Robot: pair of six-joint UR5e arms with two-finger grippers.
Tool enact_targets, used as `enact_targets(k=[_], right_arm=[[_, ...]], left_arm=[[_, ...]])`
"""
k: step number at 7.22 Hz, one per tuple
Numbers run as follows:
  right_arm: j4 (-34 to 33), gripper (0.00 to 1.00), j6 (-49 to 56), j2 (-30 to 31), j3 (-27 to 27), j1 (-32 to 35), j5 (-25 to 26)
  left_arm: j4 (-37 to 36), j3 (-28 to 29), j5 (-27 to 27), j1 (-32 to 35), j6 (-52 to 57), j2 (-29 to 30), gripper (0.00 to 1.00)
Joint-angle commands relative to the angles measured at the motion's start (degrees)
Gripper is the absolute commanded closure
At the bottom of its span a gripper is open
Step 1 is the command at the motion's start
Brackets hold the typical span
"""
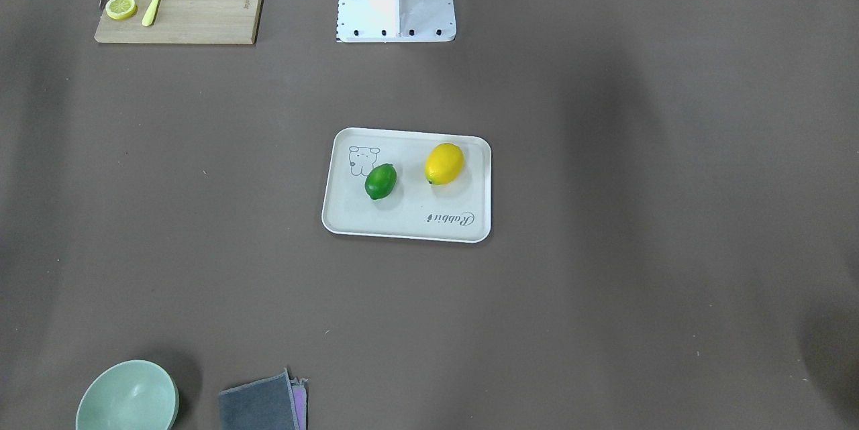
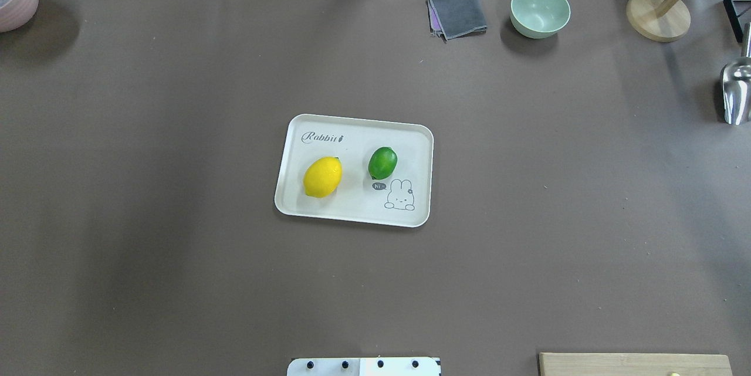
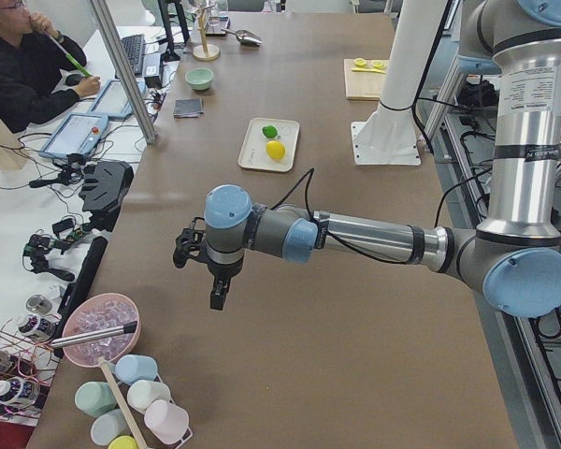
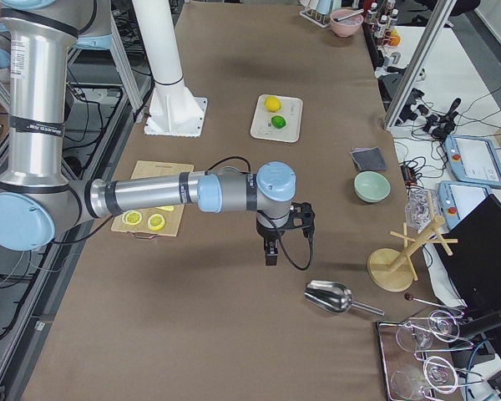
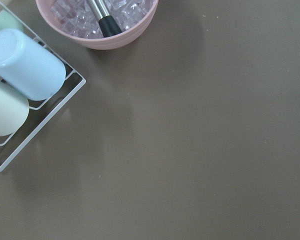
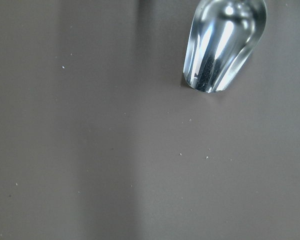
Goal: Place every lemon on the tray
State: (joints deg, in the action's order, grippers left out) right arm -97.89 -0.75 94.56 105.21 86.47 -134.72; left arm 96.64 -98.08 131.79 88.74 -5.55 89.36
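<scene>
**Both lemons on the tray, grippers out at the table's ends**

The left gripper (image 3: 217,299) hangs over bare tabletop at the left end, near a pink ice bowl (image 3: 101,328). Whether its jaws are spread or pressed together cannot be told. At mid-table, well away from both grippers, the tray (image 2: 352,205) carries the yellow lemon (image 2: 322,176) on its left half and the green lemon (image 2: 382,163) on its right, not touching. The right gripper (image 4: 270,256) hangs at the right end near a metal scoop (image 4: 329,296), its jaw state likewise unclear.
</scene>
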Motion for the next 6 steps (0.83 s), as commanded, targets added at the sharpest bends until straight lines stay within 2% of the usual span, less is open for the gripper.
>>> enact_targets(k=[1, 3, 6], right_arm=[[-1.9, 0.00, 0.4, -2.8, -3.7, 0.1, 0.1], [3.3, 0.00, 0.3, -3.4, -8.4, 0.1, -0.1], [4.6, 0.00, 0.2, -3.0, -9.0, 0.1, -0.2]], left_arm=[[-1.0, 0.6, 0.0, 0.1, 0.1, -0.2, 0.02], [-0.9, 1.0, 0.0, 0.1, 0.1, -0.1, 0.02], [-0.5, 1.0, 0.0, 0.1, 0.1, -0.1, 0.02]])
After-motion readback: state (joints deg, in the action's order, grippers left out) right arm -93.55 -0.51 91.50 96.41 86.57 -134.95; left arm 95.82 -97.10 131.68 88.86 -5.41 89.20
